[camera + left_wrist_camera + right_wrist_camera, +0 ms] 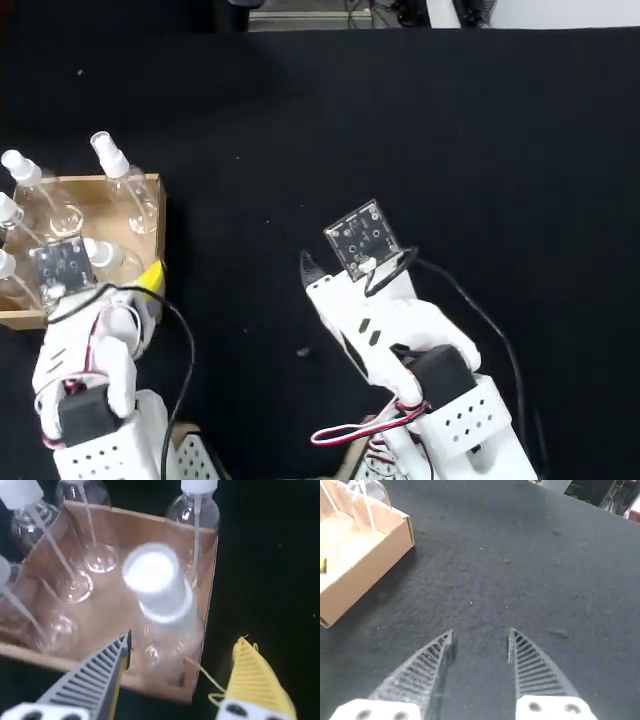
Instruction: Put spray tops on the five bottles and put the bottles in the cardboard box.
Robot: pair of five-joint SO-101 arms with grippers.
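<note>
L claw (185,641): wide open, grips nothing, over cardboard box (155,215) corner.
Bottles (120,175): five w/ spray tops (108,150), upright in box.
R claw (481,634): narrow gap, grips nothing, above desk (400,120).

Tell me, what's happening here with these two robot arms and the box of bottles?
Five bottles with spray tops stand in the cardboard box. The left arm hangs over the box, its jaws open and gripping nothing, just short of the nearest bottle by the box's corner. The right arm is over the black table beside the box, jaws open and holding nothing. The packing looks about done.
</note>
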